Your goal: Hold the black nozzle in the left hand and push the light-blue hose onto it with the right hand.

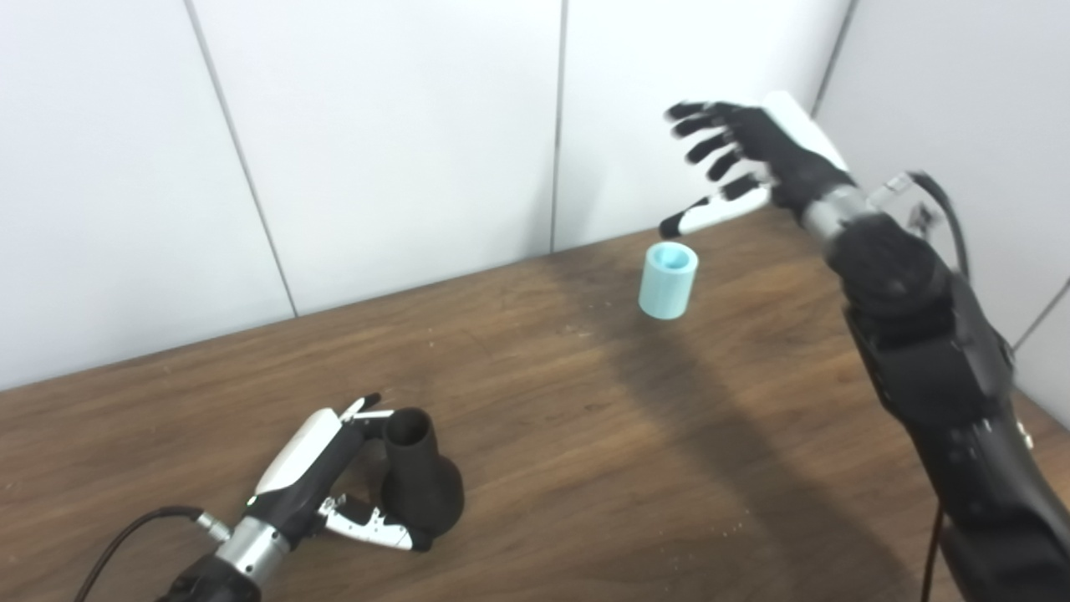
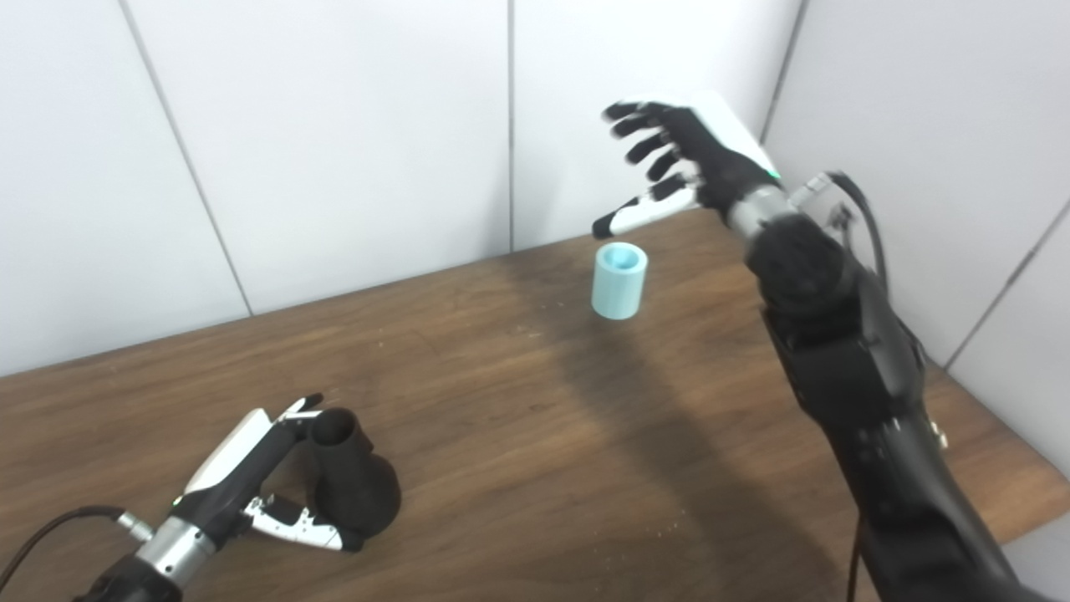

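Note:
The black nozzle (image 1: 420, 478) stands upright on the wooden table (image 1: 585, 435) at the near left, narrow end up. My left hand (image 1: 322, 481) holds it, fingers reaching around its left side and thumb by its base. The light-blue hose piece (image 1: 668, 280), a short cylinder, stands upright at the far right of the table. My right hand (image 1: 736, 163) is open with fingers spread, raised above and just right of the hose, not touching it.
White wall panels (image 1: 376, 150) run along the table's far edge and meet in a corner at the right. The table's right edge (image 2: 1011, 493) lies beside my right arm. A black cable (image 1: 125, 543) trails from my left wrist.

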`<state>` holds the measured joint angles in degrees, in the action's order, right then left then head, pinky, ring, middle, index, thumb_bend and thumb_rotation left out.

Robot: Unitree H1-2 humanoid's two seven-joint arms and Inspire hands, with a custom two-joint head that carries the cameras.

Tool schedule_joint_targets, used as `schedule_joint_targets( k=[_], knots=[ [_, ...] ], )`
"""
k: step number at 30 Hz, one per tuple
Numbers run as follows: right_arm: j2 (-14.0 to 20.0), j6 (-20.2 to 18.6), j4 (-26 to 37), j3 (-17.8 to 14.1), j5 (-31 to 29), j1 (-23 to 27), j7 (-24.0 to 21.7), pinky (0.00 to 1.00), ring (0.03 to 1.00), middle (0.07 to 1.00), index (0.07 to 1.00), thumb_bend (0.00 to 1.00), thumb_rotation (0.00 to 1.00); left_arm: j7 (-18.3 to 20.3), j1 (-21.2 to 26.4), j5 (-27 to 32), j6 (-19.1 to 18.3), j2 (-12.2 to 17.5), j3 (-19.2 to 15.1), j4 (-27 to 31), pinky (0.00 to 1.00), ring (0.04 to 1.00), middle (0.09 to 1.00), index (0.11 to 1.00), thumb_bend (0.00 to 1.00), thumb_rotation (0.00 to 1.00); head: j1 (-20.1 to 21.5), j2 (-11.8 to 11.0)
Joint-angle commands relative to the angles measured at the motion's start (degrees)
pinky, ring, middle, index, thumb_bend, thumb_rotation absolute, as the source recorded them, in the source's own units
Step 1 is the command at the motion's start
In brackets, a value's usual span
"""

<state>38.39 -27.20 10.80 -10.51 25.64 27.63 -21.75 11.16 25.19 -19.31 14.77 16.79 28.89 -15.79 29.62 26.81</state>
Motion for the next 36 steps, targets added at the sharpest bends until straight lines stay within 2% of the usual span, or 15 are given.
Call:
schedule_joint_targets(
  k=[1, 3, 6, 15, 18, 22, 30, 36],
  knots=[
    [1.0, 0.3, -0.6, -1.8, 2.1, 3.9, -1.7, 0.67, 0.738, 0.785, 0.803, 0.83, 0.12, 4.3, -3.8, -3.2, -1.3, 1.7, 2.3, -4.1, 1.00, 0.603, 0.497, 0.477, 0.53, 0.00, 0.1, 0.0],
    [0.9, 0.3, -3.4, -1.6, 4.9, 5.8, -4.4, 0.66, 0.723, 0.796, 0.805, 0.84, 0.12, 4.6, -3.9, -2.9, -1.0, 1.9, 2.0, -4.2, 1.00, 0.603, 0.496, 0.478, 0.53, 0.00, 0.8, -0.3],
    [1.9, 0.3, -7.6, -0.5, 7.5, 8.1, -6.9, 0.65, 0.772, 0.825, 0.820, 0.84, 0.12, 5.2, -3.8, -2.6, -0.6, 2.2, 1.9, -4.5, 1.00, 0.601, 0.497, 0.477, 0.53, 0.00, 1.0, -0.5],
    [6.5, 0.4, -17.9, 8.3, 9.0, 11.6, -7.0, 0.70, 0.843, 0.892, 0.853, 0.88, 0.13, 5.6, -4.0, -2.2, -0.4, 2.5, 2.1, -4.8, 1.00, 0.599, 0.501, 0.475, 0.52, 0.00, 1.0, -1.3],
    [7.3, 0.5, -19.6, 11.0, 9.4, 12.6, -7.0, 0.71, 0.854, 0.893, 0.854, 0.88, 0.13, 5.4, -4.1, -2.3, -0.2, 2.5, 2.2, -4.8, 1.00, 0.600, 0.503, 0.474, 0.52, 0.00, 0.8, -1.4],
    [7.5, 0.8, -21.6, 13.1, 9.0, 13.4, -6.5, 0.71, 0.855, 0.893, 0.854, 0.88, 0.12, 5.2, -4.2, -2.4, 0.0, 2.5, 2.2, -4.8, 1.00, 0.600, 0.501, 0.474, 0.52, 0.00, 0.7, -1.3],
    [7.2, 0.4, -23.4, 15.9, 8.6, 14.2, -8.0, 0.70, 0.842, 0.899, 0.859, 0.88, 0.11, 5.3, -4.1, -2.1, -1.0, 2.1, 2.0, -4.3, 1.00, 0.607, 0.503, 0.473, 0.52, 0.00, 0.0, -1.1],
    [6.7, 0.3, -23.0, 16.7, 8.9, 13.9, -9.5, 0.72, 0.857, 0.900, 0.860, 0.89, 0.12, 5.0, -4.2, -2.3, -1.5, 1.9, 1.9, -3.8, 1.00, 0.607, 0.503, 0.473, 0.52, 0.00, 0.0, -1.0]
  ],
)
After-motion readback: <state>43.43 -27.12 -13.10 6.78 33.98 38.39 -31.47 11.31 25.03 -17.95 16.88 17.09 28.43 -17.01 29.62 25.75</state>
